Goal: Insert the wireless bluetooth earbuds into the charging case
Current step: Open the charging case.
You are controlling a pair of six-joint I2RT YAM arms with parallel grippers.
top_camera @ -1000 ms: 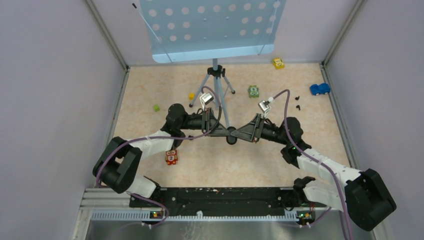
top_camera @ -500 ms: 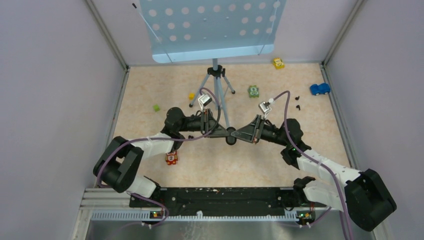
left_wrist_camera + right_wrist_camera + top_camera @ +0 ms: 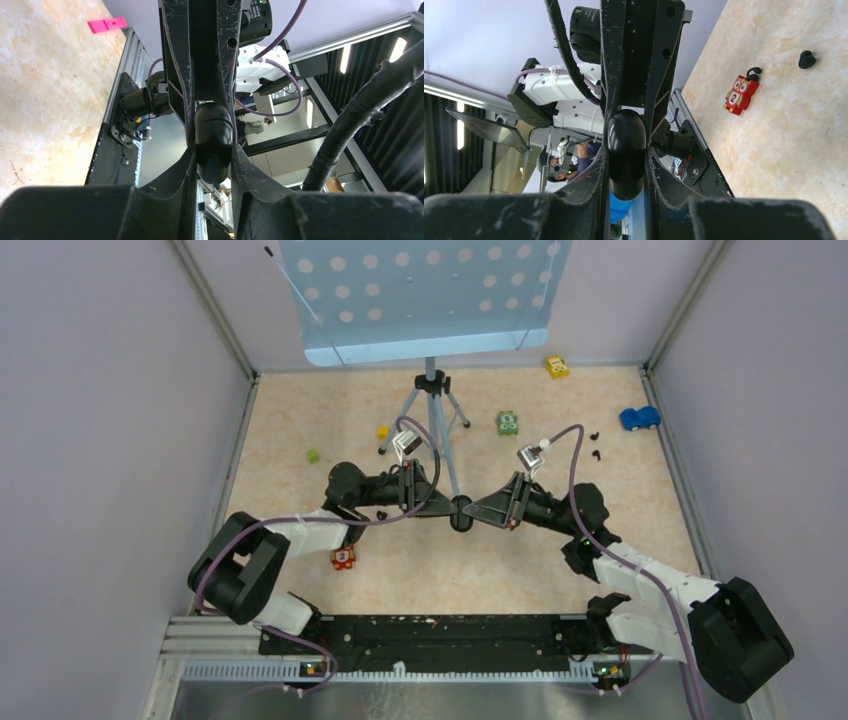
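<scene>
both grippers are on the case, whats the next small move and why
Probably ease the lid up with the right gripper while the left gripper holds the charging case steady: the case looks shut between both, and two earbuds lie loose by the red owl block.

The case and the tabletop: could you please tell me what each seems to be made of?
Case: probably moulded plastic, smooth black semi-gloss; soft highlights run along its rounded shell. Tabletop: beige with mottled marble-like veining, fairly matte; stone or printed laminate, the look leaves it open.
</scene>
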